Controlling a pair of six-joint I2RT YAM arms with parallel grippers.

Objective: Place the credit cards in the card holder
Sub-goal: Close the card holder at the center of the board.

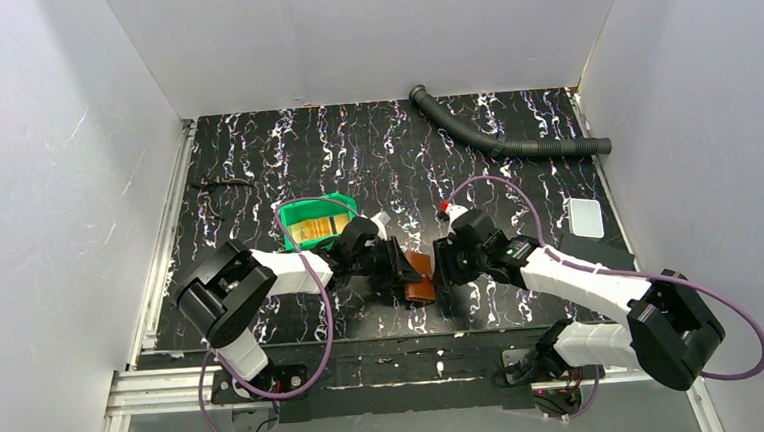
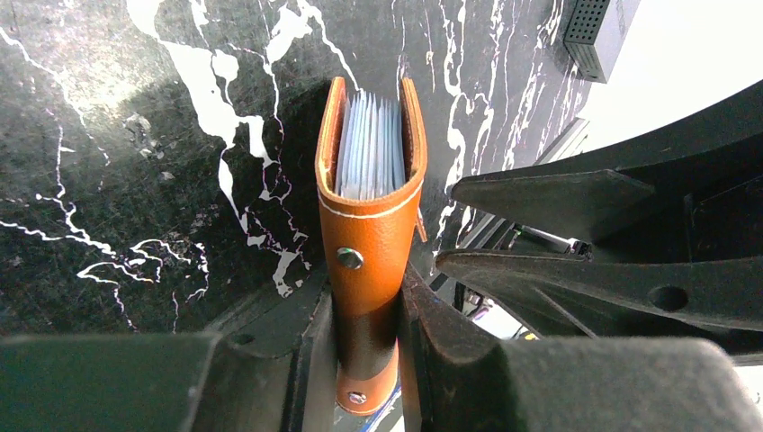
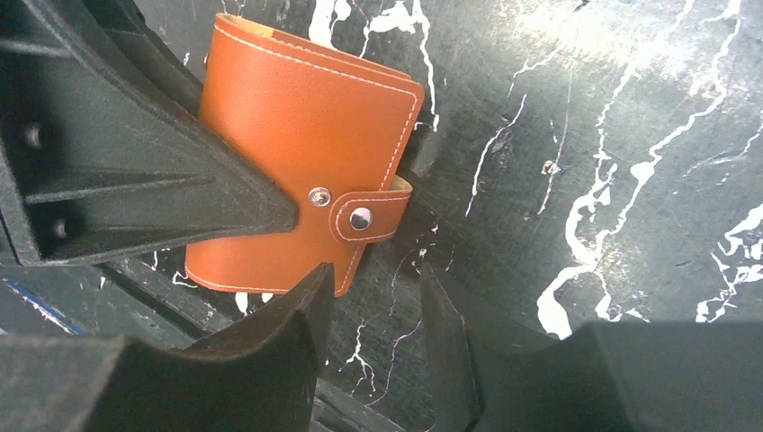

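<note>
Between the fingers of the left claw [image 2: 364,310], a brown leather card holder [image 2: 371,229] stands on edge, gripped tight, pale pockets [image 2: 369,148] showing at its far end. The right claw [image 3: 376,288] faces its snap tab [image 3: 369,218], jaws half apart and empty; one finger may be touching a corner. Behind the left claw, yellowish cards [image 1: 316,230] lie in a green bin [image 1: 345,200].
</note>
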